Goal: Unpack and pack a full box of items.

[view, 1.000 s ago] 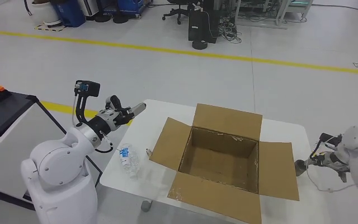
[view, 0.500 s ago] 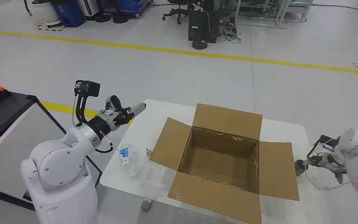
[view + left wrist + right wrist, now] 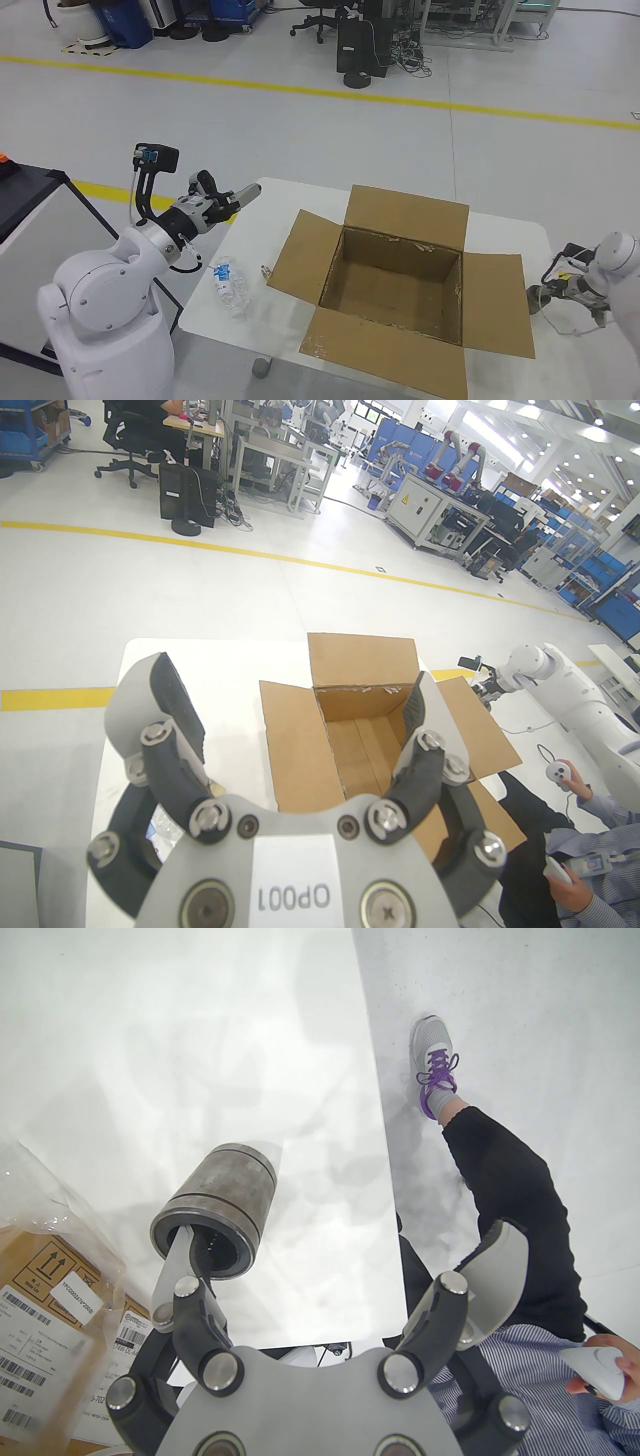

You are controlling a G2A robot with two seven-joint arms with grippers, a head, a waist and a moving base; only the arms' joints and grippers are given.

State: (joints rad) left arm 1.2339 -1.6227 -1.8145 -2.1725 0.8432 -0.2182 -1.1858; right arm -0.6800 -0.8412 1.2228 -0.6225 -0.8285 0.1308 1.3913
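The right gripper (image 3: 350, 1243), fingers spread wide, is hooking a grey steel cylindrical sleeve (image 3: 220, 1198) on one finger beside the open brown cardboard box (image 3: 405, 215) on the white table (image 3: 300, 195), while the left gripper (image 3: 290, 672) is hovering unclenched and empty.

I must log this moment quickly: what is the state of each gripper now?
Left gripper: open, holding nothing.
Right gripper: open, not clamped; one finger sits inside the metal cylinder.
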